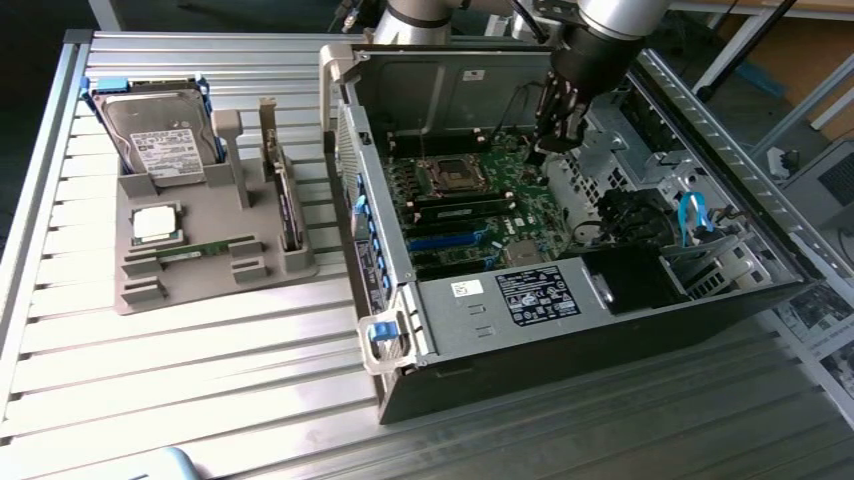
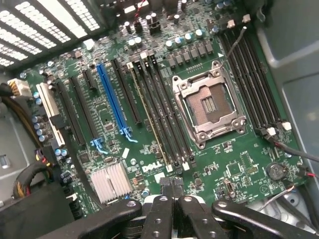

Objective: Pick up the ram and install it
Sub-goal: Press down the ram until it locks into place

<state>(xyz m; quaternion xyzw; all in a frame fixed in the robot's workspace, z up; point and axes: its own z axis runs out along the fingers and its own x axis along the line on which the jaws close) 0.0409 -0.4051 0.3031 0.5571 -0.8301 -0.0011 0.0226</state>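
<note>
One ram (image 1: 207, 250), a thin green stick, stands on its long edge in the grey holder (image 1: 147, 290) at the exterior view's left. A second ram (image 2: 149, 117) stands edge-up in a long black slot beside the empty processor socket (image 2: 209, 107). My gripper (image 1: 541, 150) hangs inside the open computer case (image 1: 561, 330), above the motherboard (image 1: 527, 215). In the wrist view the gripper (image 2: 174, 188) is shut with nothing between its black fingertips (image 2: 167, 185). It sits just past the near end of the slotted ram.
The grey holder also carries a silver hard drive (image 1: 160, 145), a square processor chip (image 1: 154, 222) and an upright card (image 1: 283, 200). Case walls and black cables (image 1: 627, 215) crowd the gripper. Everything rests on a slatted metal table (image 1: 200, 380).
</note>
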